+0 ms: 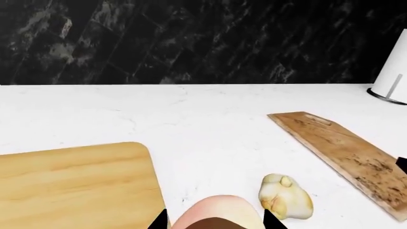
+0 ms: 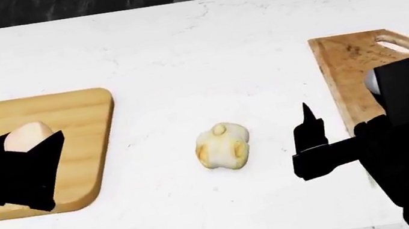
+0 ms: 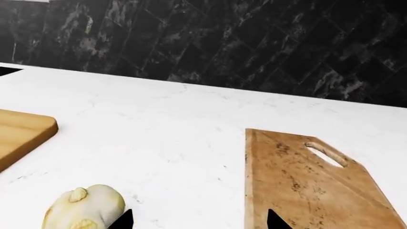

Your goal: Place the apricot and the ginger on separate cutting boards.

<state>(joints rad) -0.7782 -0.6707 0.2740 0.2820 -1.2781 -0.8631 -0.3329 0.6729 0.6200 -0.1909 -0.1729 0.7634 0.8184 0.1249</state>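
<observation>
Left pincer [image 2: 32, 153] is clamped on the apricot [image 2: 25, 136], which I'm holding over the blond board [image 2: 83, 114] at left, ready to set down. Apricot's long axis: can't tell. Right pincer [image 2: 311, 135] is open w/ nothing in it, waiting between the ginger [image 2: 223, 145] on the bench [image 2: 193, 37] and the brown board [image 2: 351, 62], slot at far end.

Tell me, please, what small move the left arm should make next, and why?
Probably lower and open its jaws. The left gripper holds the apricot over the light cutting board, so releasing there would finish that half. The ginger lies on the counter, beside the open right gripper.
</observation>
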